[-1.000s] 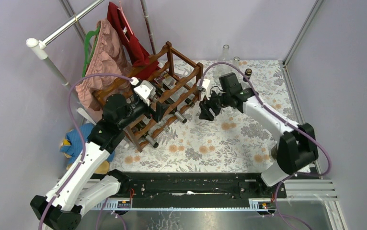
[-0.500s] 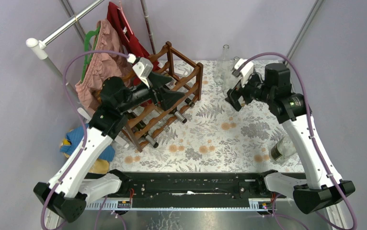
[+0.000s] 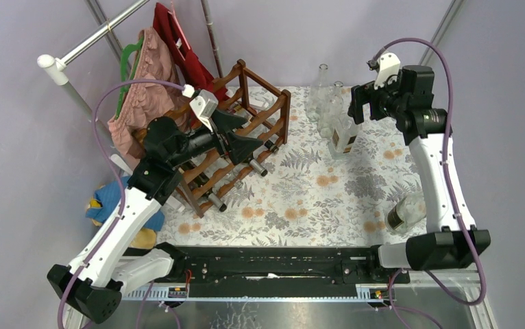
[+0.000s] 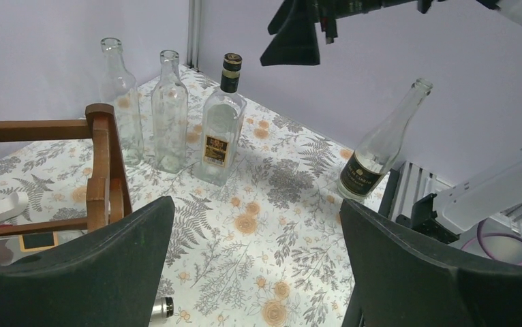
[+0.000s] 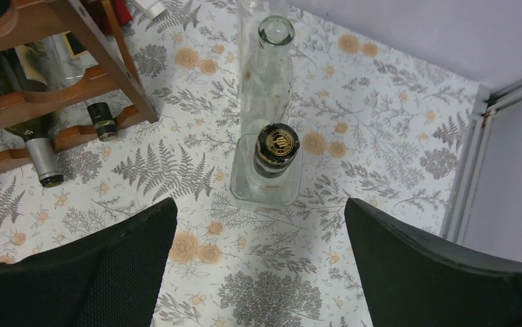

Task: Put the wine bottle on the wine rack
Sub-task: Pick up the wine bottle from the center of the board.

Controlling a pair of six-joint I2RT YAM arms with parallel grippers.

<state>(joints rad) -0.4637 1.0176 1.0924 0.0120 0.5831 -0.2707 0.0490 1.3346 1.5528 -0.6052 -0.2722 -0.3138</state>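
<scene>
Both end effectors open wide, empty; R above capped bottle, L by rack.

The top camera is looking down from behind the near edge, taking in the whole table. The left wrist camera is facing across it, past the rack, toward the far-right corner. The right wrist camera is looking steeply down from nearer. All are sharing the capped bottle.
</scene>
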